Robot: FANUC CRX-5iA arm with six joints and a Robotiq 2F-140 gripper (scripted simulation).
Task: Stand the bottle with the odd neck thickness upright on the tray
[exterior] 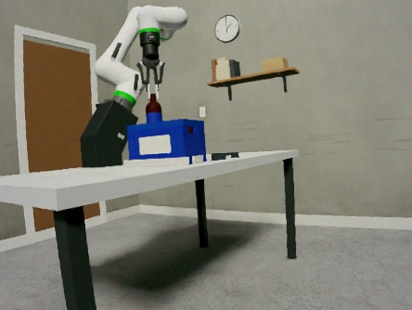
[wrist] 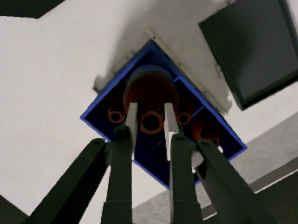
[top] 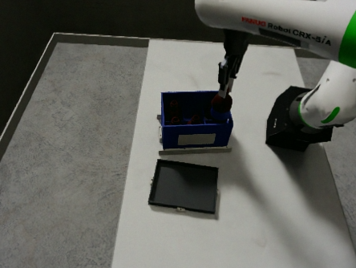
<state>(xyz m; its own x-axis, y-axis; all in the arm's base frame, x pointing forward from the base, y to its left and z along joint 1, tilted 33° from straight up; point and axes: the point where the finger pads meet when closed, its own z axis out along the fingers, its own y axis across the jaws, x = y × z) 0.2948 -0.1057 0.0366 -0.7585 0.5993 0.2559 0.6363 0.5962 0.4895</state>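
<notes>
My gripper is shut on the neck of a dark red bottle with a blue band. The bottle is upright, its shoulder and part of the band above the rim of the blue crate, at the crate's robot-side end. Its lower part is hidden by the crate. Other bottles stand lower inside, partly in shadow; neck differences cannot be told. The black tray lies beside the crate and holds nothing.
Thin crate walls and dividers surround the held bottle. A pale strip runs along the crate's tray side, between crate and tray. The robot's black base stands on the table beyond the crate's end.
</notes>
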